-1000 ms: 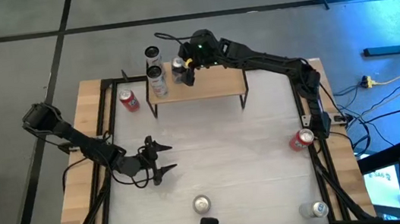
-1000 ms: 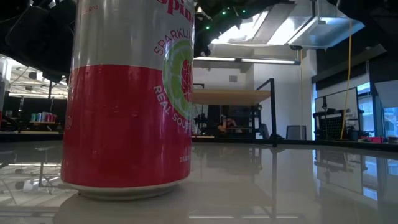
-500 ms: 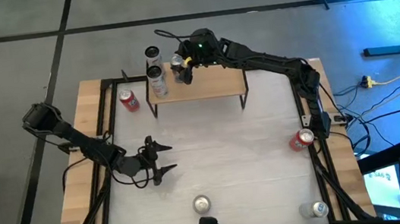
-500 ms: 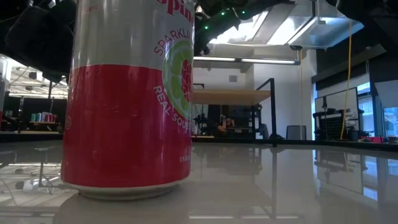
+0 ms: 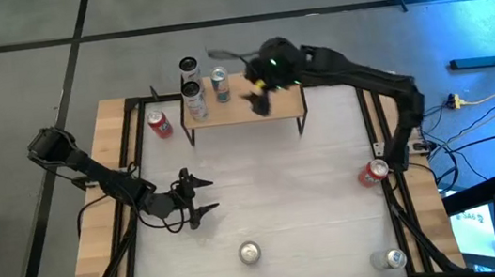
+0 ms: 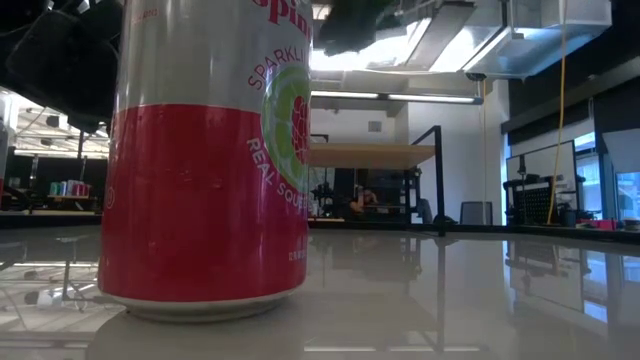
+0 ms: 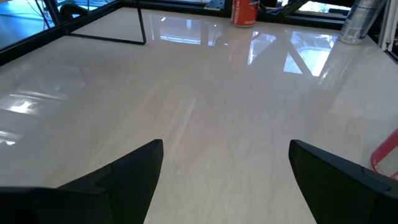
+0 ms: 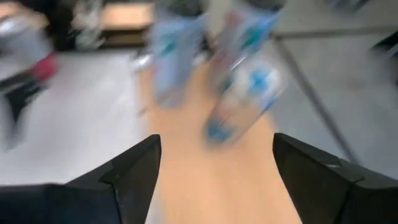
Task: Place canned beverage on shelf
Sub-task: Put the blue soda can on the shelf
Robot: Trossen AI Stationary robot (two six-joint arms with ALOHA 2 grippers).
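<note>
End effector on my right arm (image 5: pixel 260 99) sits over the shelf (image 5: pixel 272 107), fingers apart and holding nothing; a silver can (image 5: pixel 221 84) stands on the board just beside it.

High view: two more cans at the shelf's left end, one on the board (image 5: pixel 193 99), the other (image 5: pixel 188 68) behind it at the far edge; I cannot tell if that one rests on the board. A red can (image 5: pixel 160 124) stands on the tabletop (image 5: pixel 284 200) left of the shelf. Three cans wait nearer me: one silver (image 5: pixel 249 252) at the near edge, one red (image 5: pixel 373 173) by the right rail, one silver (image 5: pixel 393 259) at the near right corner. Left end effector (image 5: pixel 193 200) hovers mid-tabletop, fingers apart, empty.

Low view: a red-and-silver sparkling-water can (image 6: pixel 205 160) fills the foreground, upright; shelf board far behind.

Left wrist view: bare tabletop between spread fingers (image 7: pixel 124 177).

Right wrist view: blurred; shelf wood and cans ahead, nothing between the fingers (image 8: pixel 134 168).

Handling judgement: thin smooth aluminium, slippery, dents if squeezed hard; weight depends on fill, which I cannot tell. I would grip mid-body across the diameter, upright, with moderate force.
</note>
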